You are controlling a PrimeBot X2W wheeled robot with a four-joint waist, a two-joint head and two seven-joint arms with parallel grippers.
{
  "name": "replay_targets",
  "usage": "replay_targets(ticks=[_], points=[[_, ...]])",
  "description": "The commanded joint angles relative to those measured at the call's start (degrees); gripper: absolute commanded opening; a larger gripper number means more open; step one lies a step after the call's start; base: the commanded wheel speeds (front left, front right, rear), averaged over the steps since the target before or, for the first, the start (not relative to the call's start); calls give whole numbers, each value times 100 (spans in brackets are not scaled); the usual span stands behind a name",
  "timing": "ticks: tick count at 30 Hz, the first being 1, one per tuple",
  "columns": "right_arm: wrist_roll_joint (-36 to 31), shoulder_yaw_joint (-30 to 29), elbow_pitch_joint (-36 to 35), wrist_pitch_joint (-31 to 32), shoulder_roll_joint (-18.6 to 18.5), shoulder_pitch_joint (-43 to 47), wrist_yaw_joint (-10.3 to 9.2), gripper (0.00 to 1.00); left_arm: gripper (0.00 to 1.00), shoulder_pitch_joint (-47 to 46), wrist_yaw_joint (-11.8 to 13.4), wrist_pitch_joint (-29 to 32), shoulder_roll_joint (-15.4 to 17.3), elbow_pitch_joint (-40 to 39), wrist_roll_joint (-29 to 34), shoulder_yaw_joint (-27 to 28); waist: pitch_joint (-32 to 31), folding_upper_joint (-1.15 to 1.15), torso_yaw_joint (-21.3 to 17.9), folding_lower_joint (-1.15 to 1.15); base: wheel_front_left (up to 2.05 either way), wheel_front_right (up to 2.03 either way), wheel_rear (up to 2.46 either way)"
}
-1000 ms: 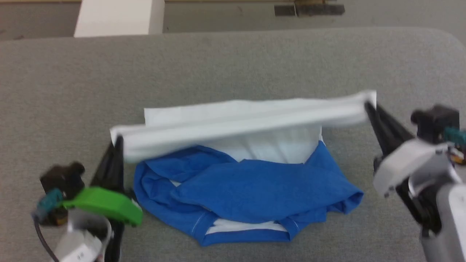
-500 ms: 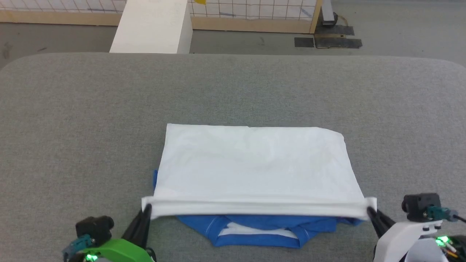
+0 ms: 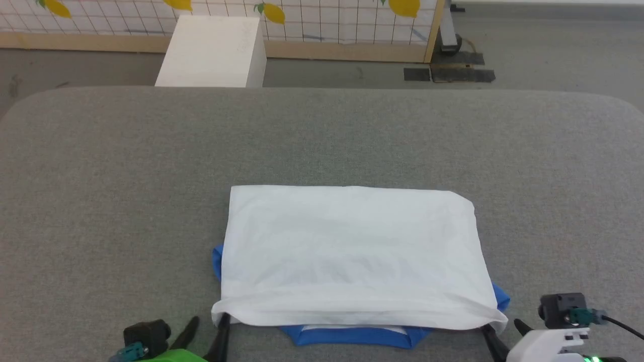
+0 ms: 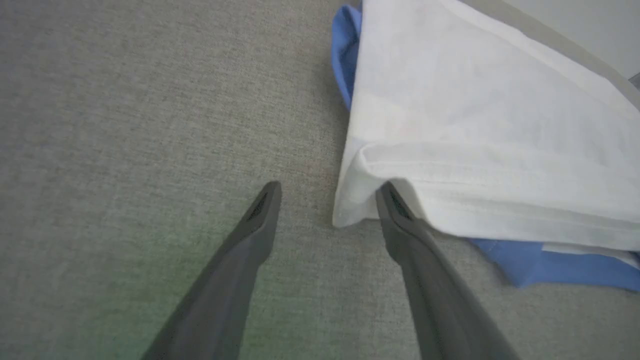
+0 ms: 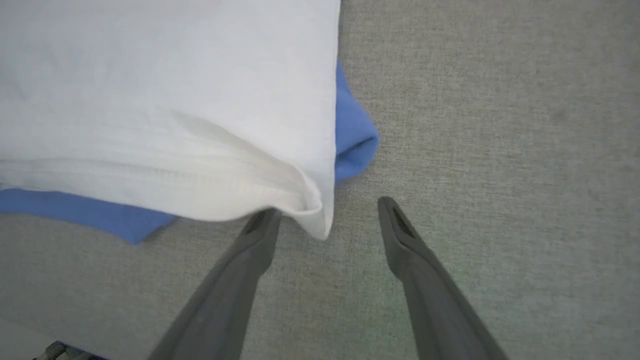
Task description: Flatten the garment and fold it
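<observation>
The garment (image 3: 352, 251) lies on the grey table (image 3: 322, 136) as a white rectangle, its hem folded toward me over the blue sleeves. Blue neckband and sleeve ends peek out at the near edge and both sides. My left gripper (image 3: 207, 329) is open at the near left corner. In the left wrist view the left gripper (image 4: 327, 190) has one fingertip touching the white hem of the garment (image 4: 475, 125). My right gripper (image 3: 503, 333) is open at the near right corner. In the right wrist view the right gripper (image 5: 327, 210) has its left fingertip under the hem corner of the garment (image 5: 175, 75).
A white box (image 3: 211, 50) stands on the floor beyond the table's far edge. Behind it runs a wood-framed grid fence (image 3: 352, 30) with yellow lemon shapes. Bare grey cloth surrounds the garment on the left, right and far sides.
Both grippers carried the white hem toward me over the blue sleeves, laid it down and opened, letting it go. The head camera has also tilted up.
</observation>
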Motion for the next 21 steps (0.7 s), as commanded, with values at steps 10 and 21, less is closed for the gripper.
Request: replay_targets(ticks=[10,21], points=[[435,-652,-644,-505,21,281,-9,100,100,119,334,-771,264,-449,307,350,-215,0,111,1,0,0,0],[775,-522,121,-1626,22,-507,-9,100,100,-656,415,-1219,72,-610,943,473,-277,0,195,1,0,0,0]])
